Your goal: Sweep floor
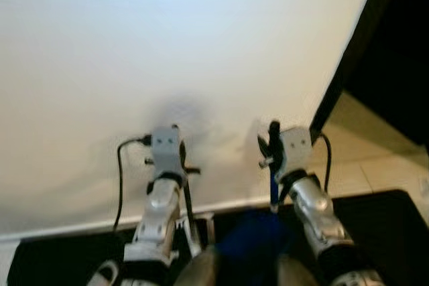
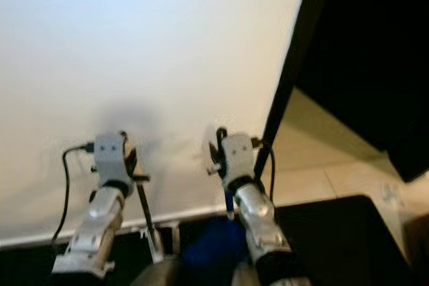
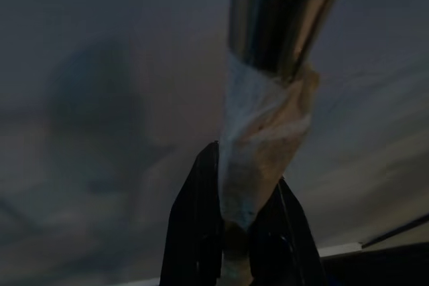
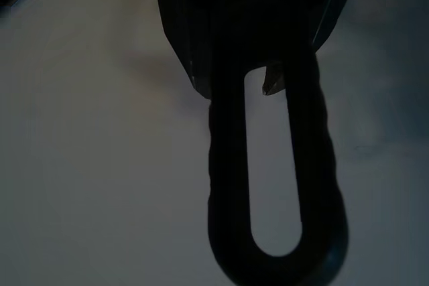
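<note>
A metal handle [image 3: 285, 15], wrapped below in pale tape [image 3: 265, 145], is being clamped between the black fingers [image 3: 194, 232] of the left gripper [image 1: 175, 140]. Beside it, a blue handle [image 1: 273, 182] with a dark looped end [image 4: 278, 185] is being gripped by the right gripper [image 1: 270, 144]. Both tools are being held upright before a white wall [image 1: 188, 51]. Beyond the blue handle, on the side away from the metal one, a dark door frame [image 1: 342, 78] and pale floor tiles [image 1: 375, 159] are being shown. Below the handles, a blurred blue shape [image 1: 251, 236] is being seen; what it is cannot be told.
</note>
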Robot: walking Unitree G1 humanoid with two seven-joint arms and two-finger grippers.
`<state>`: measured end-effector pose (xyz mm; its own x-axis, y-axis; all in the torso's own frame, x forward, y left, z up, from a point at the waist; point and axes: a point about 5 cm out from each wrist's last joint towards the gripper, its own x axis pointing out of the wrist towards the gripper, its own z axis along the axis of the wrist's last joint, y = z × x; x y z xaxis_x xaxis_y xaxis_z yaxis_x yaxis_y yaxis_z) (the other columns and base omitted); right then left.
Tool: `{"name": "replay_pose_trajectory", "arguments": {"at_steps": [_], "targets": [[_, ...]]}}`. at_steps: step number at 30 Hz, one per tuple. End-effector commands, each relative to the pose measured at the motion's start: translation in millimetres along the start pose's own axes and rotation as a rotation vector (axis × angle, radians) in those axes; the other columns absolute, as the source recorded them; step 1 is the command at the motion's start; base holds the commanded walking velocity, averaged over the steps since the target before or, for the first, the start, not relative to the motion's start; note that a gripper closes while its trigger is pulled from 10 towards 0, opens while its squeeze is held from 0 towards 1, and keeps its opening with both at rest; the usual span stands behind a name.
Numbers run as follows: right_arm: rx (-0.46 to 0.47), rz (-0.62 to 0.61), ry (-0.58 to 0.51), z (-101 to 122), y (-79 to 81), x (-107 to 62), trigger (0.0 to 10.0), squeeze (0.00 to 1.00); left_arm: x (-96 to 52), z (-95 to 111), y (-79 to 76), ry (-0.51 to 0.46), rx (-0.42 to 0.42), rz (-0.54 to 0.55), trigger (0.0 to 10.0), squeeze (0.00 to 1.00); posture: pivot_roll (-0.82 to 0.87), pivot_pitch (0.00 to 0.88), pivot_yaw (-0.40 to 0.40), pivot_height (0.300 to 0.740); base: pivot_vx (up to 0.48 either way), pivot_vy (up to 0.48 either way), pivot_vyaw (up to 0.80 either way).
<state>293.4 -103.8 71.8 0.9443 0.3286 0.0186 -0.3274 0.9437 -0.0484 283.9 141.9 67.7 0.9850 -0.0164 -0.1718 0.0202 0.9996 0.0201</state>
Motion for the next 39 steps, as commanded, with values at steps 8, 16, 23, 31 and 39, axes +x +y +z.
{"name": "replay_pose_trajectory", "arguments": {"at_steps": [8,16,23,31,39], "targets": [[0.000,0.010,-0.026,4.8,2.2,2.5,10.0,0.00,0.7,1.0,3.3,-0.007,0.008,0.007,10.0,0.00,-0.04,0.080,0.061,0.740,0.000,0.000,0.79],[-0.003,-0.015,-0.023,4.5,-0.8,2.5,10.0,0.00,0.3,0.9,3.3,-0.008,0.009,0.009,10.0,0.00,-0.04,0.085,0.059,0.740,0.000,0.000,0.36],[-0.001,-0.018,-0.020,3.8,-1.3,2.1,10.0,0.00,-0.2,-0.2,2.9,-0.005,0.007,0.008,10.0,0.00,-0.04,0.087,0.058,0.740,0.000,0.000,0.00],[0.002,-0.033,-0.025,3.8,-3.5,1.5,10.0,0.00,-1.2,1.0,3.2,-0.017,-0.015,0.007,10.0,0.00,-0.03,0.096,0.059,0.740,0.000,0.000,0.00],[0.004,-0.035,-0.028,4.3,-3.8,1.6,10.0,0.00,-1.7,1.5,2.6,-0.021,-0.012,-0.003,10.0,0.00,-0.03,0.097,0.059,0.740,-0.119,0.000,0.00]]}}
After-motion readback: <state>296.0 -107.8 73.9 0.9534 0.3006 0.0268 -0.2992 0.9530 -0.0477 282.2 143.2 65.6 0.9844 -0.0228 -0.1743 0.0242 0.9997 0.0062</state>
